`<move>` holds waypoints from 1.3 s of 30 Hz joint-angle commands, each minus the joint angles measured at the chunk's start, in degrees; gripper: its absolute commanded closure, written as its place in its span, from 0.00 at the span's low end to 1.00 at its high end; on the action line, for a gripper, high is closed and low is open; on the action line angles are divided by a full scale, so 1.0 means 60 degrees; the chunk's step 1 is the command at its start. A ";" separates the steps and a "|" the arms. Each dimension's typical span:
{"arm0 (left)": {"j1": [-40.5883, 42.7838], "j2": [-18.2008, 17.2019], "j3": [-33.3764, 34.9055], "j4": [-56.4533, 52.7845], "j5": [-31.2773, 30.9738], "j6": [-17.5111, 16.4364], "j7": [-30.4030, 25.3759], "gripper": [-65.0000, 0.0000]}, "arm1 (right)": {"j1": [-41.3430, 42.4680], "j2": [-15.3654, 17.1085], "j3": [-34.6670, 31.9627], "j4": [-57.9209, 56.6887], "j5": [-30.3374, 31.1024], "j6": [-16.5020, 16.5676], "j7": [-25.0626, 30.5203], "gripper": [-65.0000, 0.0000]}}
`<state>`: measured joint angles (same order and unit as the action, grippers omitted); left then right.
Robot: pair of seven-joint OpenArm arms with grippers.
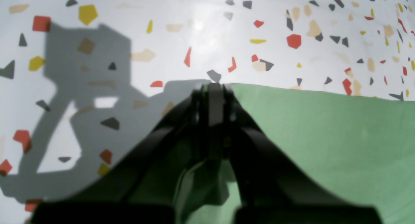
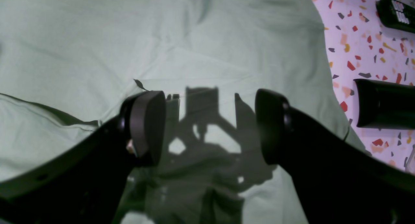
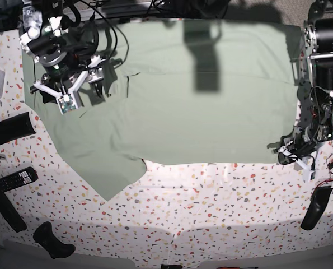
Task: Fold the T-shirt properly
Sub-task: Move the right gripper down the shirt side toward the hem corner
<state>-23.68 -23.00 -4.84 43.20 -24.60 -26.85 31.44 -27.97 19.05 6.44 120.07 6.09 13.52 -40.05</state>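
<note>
The pale green T-shirt (image 3: 200,101) lies spread flat over the speckled table (image 3: 211,213), one sleeve pointing to the front left. My left gripper (image 1: 212,88) is shut at the shirt's front right corner (image 3: 289,150), and green cloth (image 1: 324,136) shows between and beside its black fingers. My right gripper (image 2: 210,126) hangs open well above the shirt's back left part (image 3: 96,78), with nothing between its pads (image 2: 149,126). Its shadow falls on the cloth (image 2: 97,39) below.
A black remote (image 2: 395,13) (image 3: 15,179) and a black cylinder-like object (image 2: 385,104) (image 3: 9,129) lie on the table left of the shirt. A black handle-shaped item (image 3: 51,241) lies at the front left and another dark object (image 3: 317,207) at the front right.
</note>
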 commanded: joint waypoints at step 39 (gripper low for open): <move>-0.0178 -0.0087 -0.0007 0.0127 0.0015 -0.0062 -0.0025 1.00 | 0.0951 -0.1035 0.0047 0.0168 0.0066 -0.0754 0.1231 0.36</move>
<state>-23.68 -23.00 -4.84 43.27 -24.60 -27.05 31.31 -23.00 12.36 6.48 120.05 6.26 9.19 -34.48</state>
